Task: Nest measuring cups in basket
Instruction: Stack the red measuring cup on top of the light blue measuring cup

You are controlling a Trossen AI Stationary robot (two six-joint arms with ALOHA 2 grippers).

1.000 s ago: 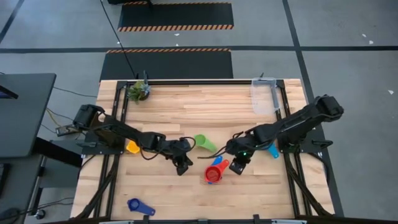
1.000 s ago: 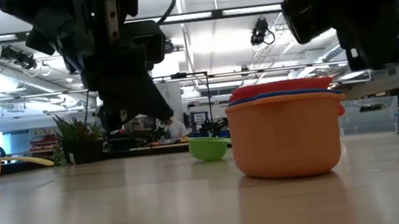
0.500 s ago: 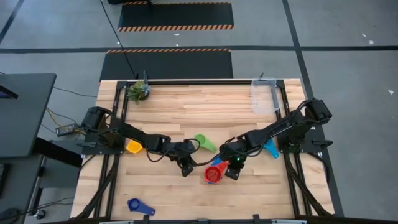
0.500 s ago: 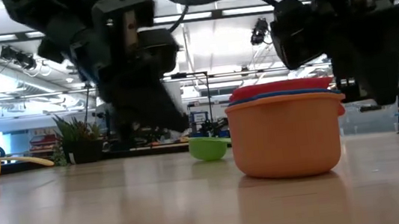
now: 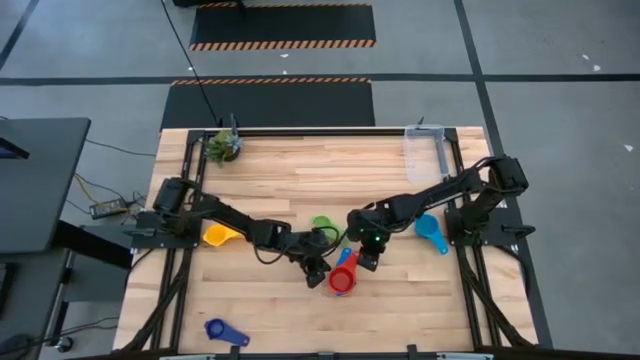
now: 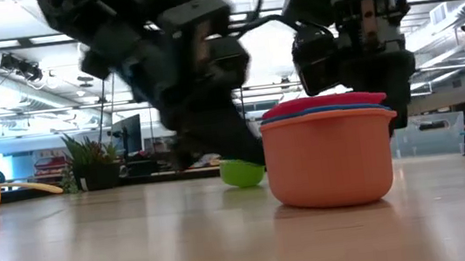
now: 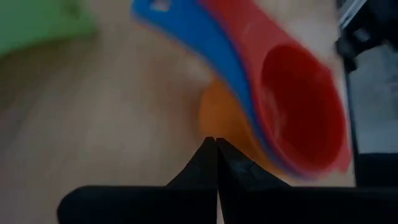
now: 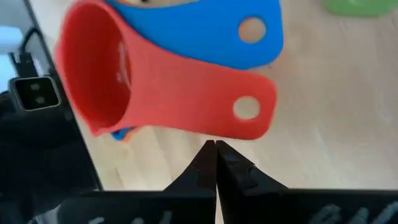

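Wooden surface [image 5: 300, 180], largest item; clear basket [image 5: 424, 153] at far right corner, nothing in it, well apart from both grippers. Potted plant [image 5: 223, 145] at far left corner.

Nested stack of cups near centre-front: orange cup [image 6: 331, 159] at bottom, blue between, red cup [image 5: 341, 280] on top. Left gripper [image 5: 318, 272] just beside stack on its left, fingers pressed together, pinching nothing; wrist view shows tips pointing at orange bowl under red cup rim. Right gripper [image 5: 368, 260] just beside stack on handle side, fingers also pressed together, empty; tips right at red handle, contact can't tell.

Loose cups: green cup [image 5: 324, 227] behind stack, betw. the two arms; yellow cup [image 5: 216, 236] under left arm; light blue cup [image 5: 430, 229] near right arm; dark blue cup [image 5: 221, 331] at front left, well apart from all.

Vs 1 s ago: both grippers moved in toward stack, left from further left, right from the right. Stack approx same spot.
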